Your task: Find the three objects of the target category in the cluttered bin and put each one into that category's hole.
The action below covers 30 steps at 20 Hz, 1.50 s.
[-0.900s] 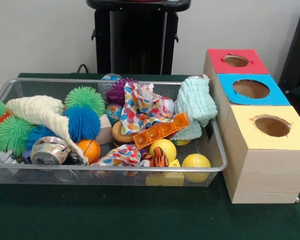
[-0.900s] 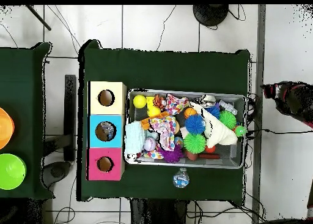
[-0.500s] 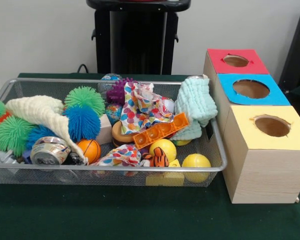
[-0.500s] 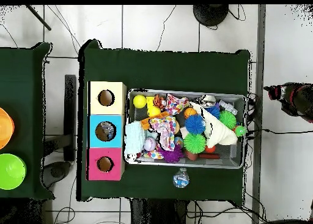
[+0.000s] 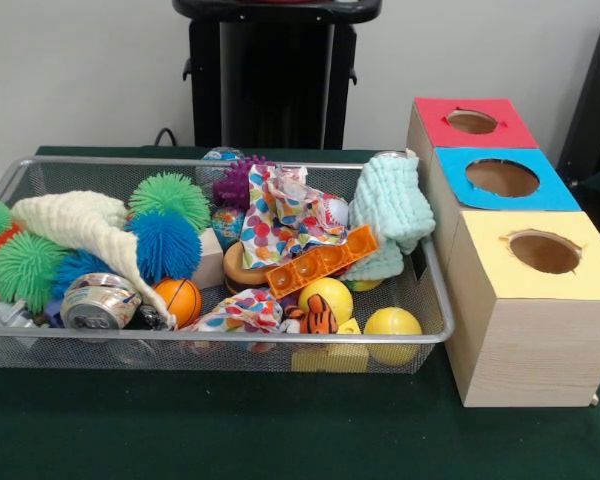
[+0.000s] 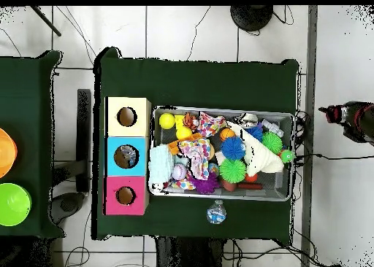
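The search has not started: the bin (image 5: 432, 300) is full, and no hand shows in the front view. Next comes choosing a target, perhaps a yellow ball (image 5: 392, 327).

Green-clothed table (image 5: 230, 430), wire mesh bin (image 5: 220, 350) resting on it, row of three wooden boxes (image 5: 525, 330) touching the bin's end, small clear ball (image 6: 216, 213) just beside the bin's long side

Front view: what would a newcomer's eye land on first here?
Probably the wire bin heaped with bright clutter: spiky green and blue balls at its left, a polka-dot cloth in the middle. Next, the three wooden boxes to its right, topped red, blue and yellow, each with a hole.
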Each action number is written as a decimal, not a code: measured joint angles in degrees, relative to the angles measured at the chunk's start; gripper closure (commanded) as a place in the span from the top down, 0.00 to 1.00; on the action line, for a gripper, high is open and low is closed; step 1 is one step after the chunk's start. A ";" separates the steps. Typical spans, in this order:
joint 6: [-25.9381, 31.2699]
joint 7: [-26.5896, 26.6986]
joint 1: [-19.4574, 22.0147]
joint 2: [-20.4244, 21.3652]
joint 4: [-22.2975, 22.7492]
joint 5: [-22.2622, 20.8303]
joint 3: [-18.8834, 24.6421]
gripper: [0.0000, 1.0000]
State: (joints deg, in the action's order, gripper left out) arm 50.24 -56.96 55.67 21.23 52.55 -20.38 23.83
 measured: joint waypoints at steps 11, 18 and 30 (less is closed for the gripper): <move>-3.48 0.00 2.42 16.72 24.39 2.14 -2.88 1.00; -9.60 0.00 2.41 24.21 35.59 3.41 -5.25 1.00; -27.23 -1.28 1.35 30.83 54.44 5.10 -10.36 1.00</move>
State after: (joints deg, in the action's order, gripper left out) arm 23.01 -58.24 57.03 52.06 106.99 -15.28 13.46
